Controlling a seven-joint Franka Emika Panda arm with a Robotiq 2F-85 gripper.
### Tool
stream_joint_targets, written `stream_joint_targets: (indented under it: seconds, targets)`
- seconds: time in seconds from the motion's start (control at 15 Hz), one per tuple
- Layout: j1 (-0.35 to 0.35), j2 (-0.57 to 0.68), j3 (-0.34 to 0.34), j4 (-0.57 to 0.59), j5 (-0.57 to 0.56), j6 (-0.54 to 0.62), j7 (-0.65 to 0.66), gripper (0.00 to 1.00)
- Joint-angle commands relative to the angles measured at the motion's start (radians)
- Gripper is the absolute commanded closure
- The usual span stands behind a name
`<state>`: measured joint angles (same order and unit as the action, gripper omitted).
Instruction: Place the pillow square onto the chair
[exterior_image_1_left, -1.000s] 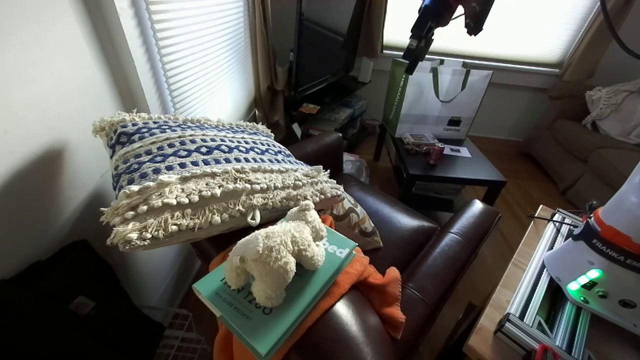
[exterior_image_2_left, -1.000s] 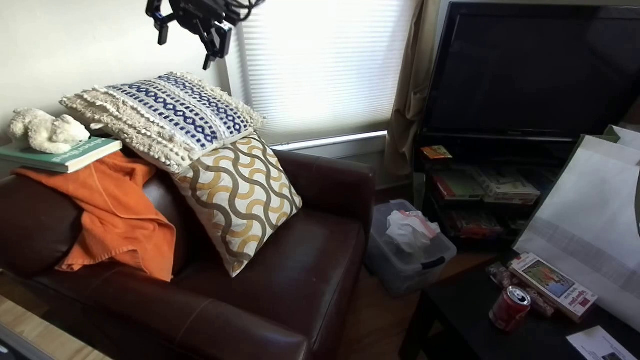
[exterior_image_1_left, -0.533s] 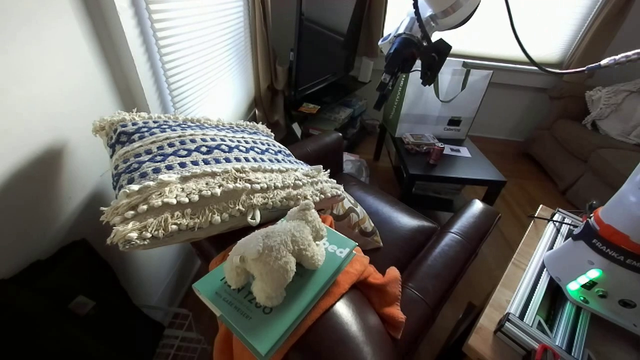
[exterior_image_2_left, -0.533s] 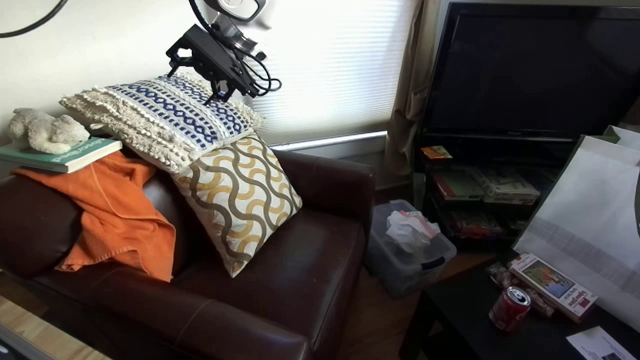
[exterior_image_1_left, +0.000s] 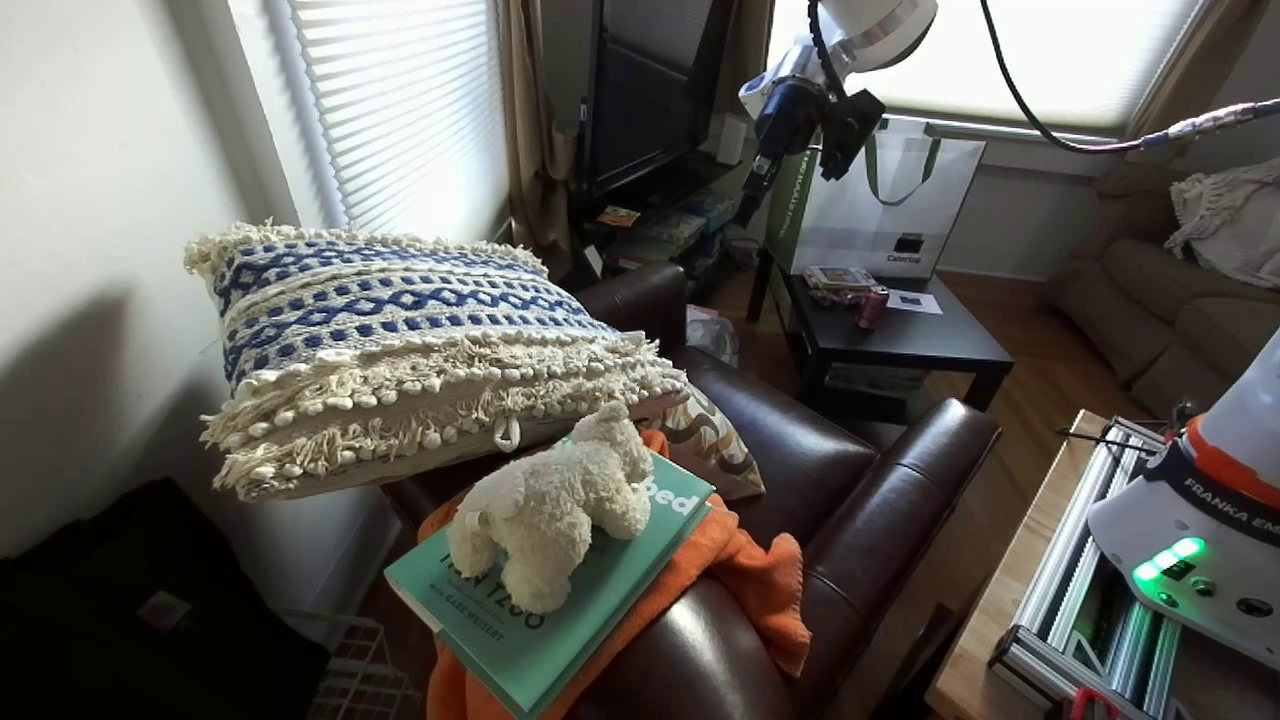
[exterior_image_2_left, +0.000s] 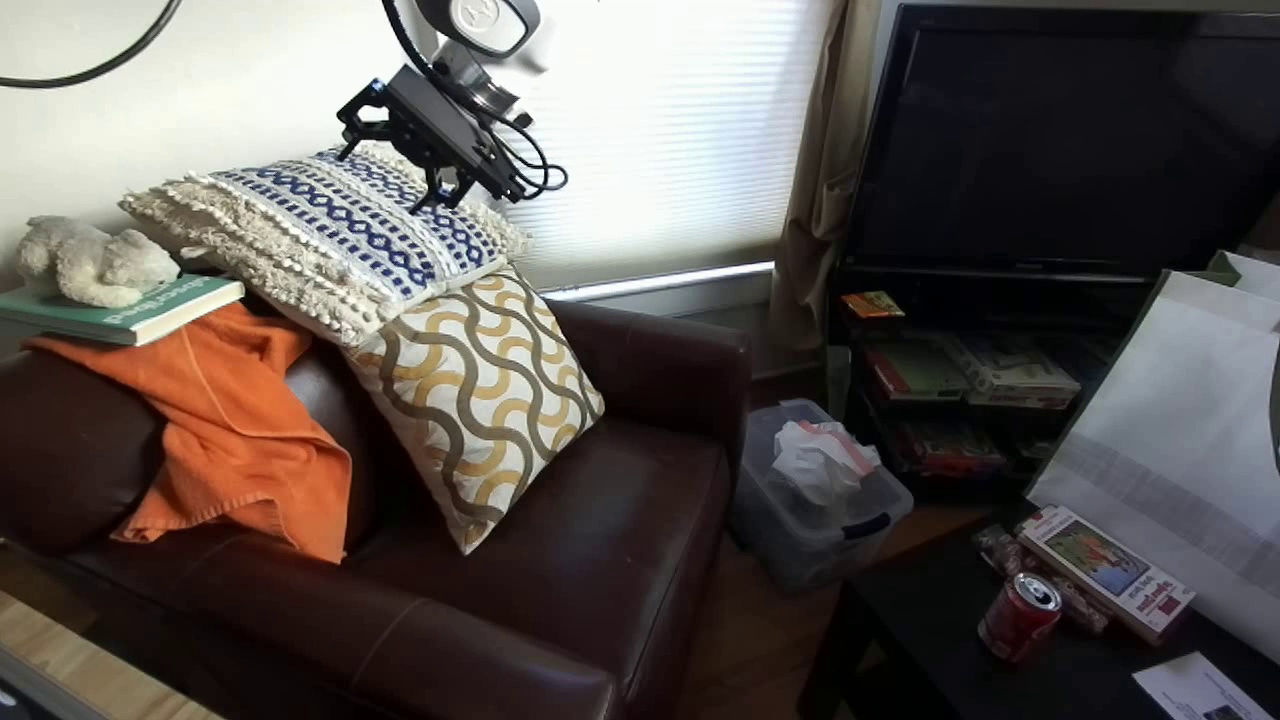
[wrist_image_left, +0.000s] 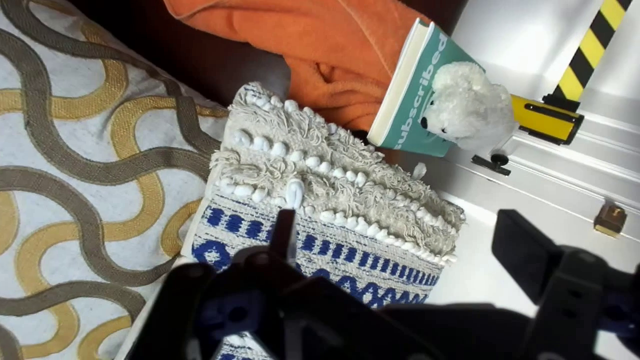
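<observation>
The gripper (exterior_image_2_left: 379, 183) has come down, spread and empty, likely to pinch the pillow (exterior_image_2_left: 335, 220) a cushion (exterior_image_2_left: 490, 390) seemingly props.

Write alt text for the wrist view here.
Open gripper, holding nothing, facing a blue-and-white striped pillow with cream fringe. A cushion with gold and brown waves fills the image's left; at upper right, a cream plush animal rests on a teal book lying over an orange cloth.
</observation>
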<state>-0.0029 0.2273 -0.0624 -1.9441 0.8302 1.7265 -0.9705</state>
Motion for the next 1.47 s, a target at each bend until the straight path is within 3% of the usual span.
stream_joint_targets:
  seconds: [0.0,0.47,0.53,1.4]
  targets:
    - [-0.043,0.104,0.039,0.076,0.023,-0.017,-0.131,0.00]
    - [-0.080,0.330,0.102,0.273,0.015,-0.115,-0.246,0.00]
    - [-0.067,0.253,0.087,0.186,0.005,-0.050,-0.225,0.00]
    - [-0.070,0.267,0.093,0.206,0.004,-0.056,-0.225,0.00]
